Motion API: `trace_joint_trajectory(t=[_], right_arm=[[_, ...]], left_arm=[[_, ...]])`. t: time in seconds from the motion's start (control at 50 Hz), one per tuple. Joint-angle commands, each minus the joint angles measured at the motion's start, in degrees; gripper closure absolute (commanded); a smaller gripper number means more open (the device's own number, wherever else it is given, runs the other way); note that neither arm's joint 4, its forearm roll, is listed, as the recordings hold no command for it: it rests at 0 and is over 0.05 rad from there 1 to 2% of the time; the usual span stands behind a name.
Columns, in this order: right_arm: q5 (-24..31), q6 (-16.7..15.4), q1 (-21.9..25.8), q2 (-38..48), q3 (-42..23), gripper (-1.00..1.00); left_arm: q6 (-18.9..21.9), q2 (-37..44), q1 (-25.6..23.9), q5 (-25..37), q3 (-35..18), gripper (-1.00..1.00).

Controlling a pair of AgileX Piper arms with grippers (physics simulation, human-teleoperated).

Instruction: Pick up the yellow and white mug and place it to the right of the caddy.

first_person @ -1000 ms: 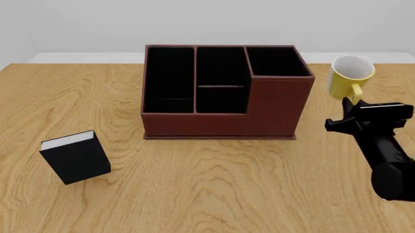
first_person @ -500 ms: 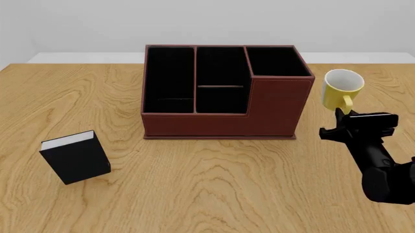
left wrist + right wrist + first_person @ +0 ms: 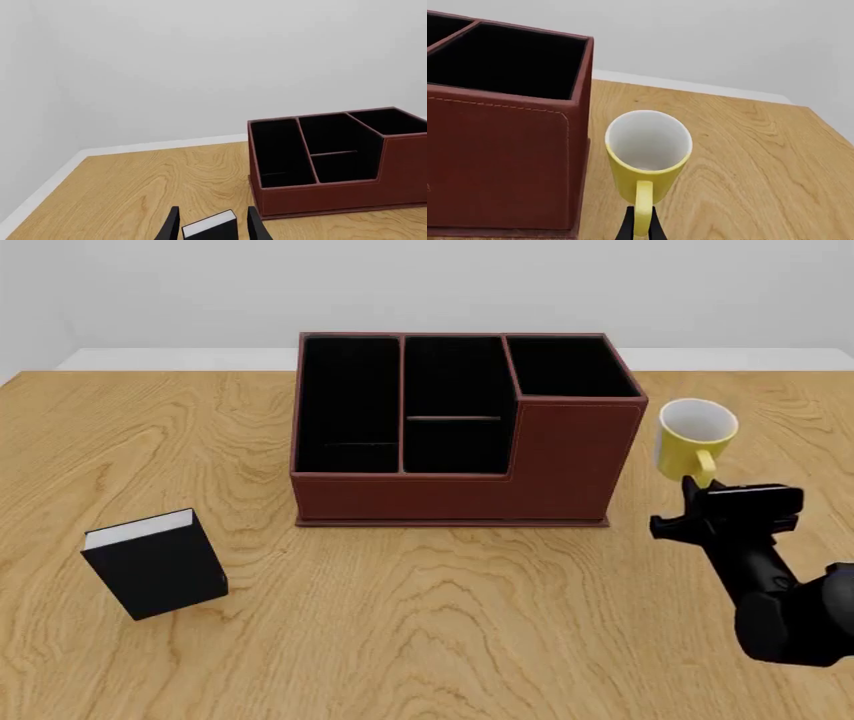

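A: Nearest first. Right gripper [image 3: 697, 490] sits on the near right of the caddy [image 3: 461, 430], black arm coming in behind it. Jaws nearly together, pinching the yellow loop handle of the yellow and white mug [image 3: 694, 438].

B: Right wrist camera agrees: two black fingers [image 3: 628, 226] pressed against either side of the handle, hardly any gap. Mug [image 3: 648, 155] is tilted, white inside facing the camera.

A: Mug's place: just beside the caddy's right wall, not touching it, level with the tall-fronted section. Cannot tell from the front view whether its base rests on the table [image 3: 441, 620].

B: Wrist view doesn't settle that either. It shows the mug from above, the table around it and the caddy's [image 3: 507, 130] stitched wall.

A: Left gripper [image 3: 213, 231]: absent from the front view. Its own wrist camera shows two black fingertips set apart, nothing gripped.

B: Seen between those fingertips, beyond them: the black book [image 3: 209, 229], white page edge up. Front view places that book [image 3: 156, 562] well to the near left of the caddy, standing, slightly turned.

A: Farther out, left wrist view takes in all three black-lined compartments of the caddy [image 3: 333, 160].
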Motion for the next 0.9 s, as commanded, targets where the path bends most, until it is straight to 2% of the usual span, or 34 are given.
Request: trace_joint_trajectory(t=[0.02, 0.9], right_arm=[[-1.1, 0.3, -0.2, 1.3, -0.2, 1.00], [-4.9, 0.6, -0.9, 9.6, -1.5, 1.00]], left_arm=[[0.1, 0.0, -0.1, 0.0, 0.0, -1.00], [0.5, 0.0, -0.2, 0.4, 0.0, -1.00]])
